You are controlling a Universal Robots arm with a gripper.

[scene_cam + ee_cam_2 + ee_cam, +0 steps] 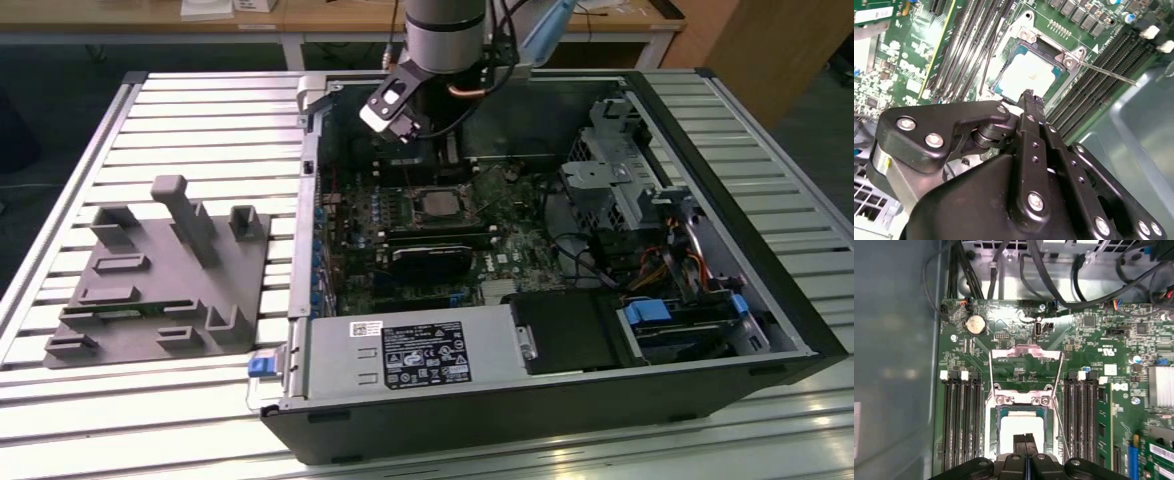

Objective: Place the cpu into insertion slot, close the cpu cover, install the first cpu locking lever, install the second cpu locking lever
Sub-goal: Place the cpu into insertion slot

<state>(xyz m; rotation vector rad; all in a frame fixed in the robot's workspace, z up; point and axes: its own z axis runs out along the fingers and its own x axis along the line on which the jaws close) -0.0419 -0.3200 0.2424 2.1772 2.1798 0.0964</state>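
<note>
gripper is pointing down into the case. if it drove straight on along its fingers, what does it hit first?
Most likely the silver top of the cpu, sitting in the insertion slot. The shut tips of the gripper line up over it in both wrist views. The gap between them is hard to judge.

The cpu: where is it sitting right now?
In the first wrist view the cpu lies in the insertion slot, between the memory slots, right beneath the gripper.
</note>
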